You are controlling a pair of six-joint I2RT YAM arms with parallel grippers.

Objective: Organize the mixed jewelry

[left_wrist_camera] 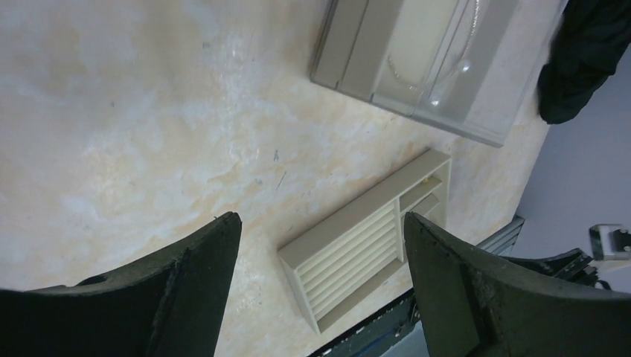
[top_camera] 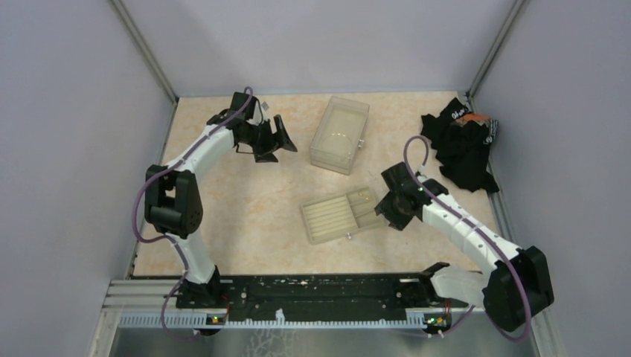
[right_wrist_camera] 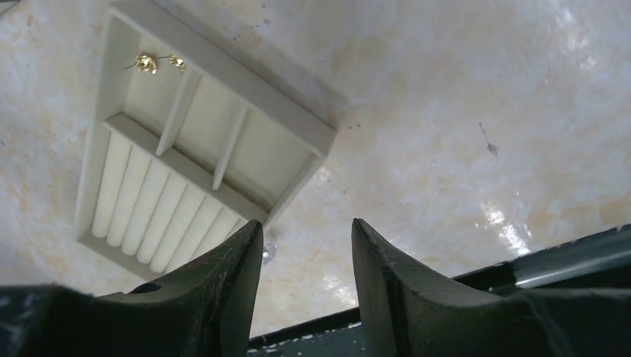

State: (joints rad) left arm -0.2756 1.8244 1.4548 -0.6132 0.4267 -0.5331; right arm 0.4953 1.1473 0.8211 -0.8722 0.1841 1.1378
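Earrings [right_wrist_camera: 146, 64] — gold, corner compartment of tray [right_wrist_camera: 91, 149]

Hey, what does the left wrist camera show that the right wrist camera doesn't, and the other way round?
Only the left wrist view: the clear box with a thin silvery loop inside, the black cloth, and the open left gripper.
Only the right wrist view: small gold pieces plainly seen in a corner compartment of the beige tray, and the tray's small clear knob beside the open, empty right gripper.
Both: that tray with its ridged rows, lying on the marbled table.
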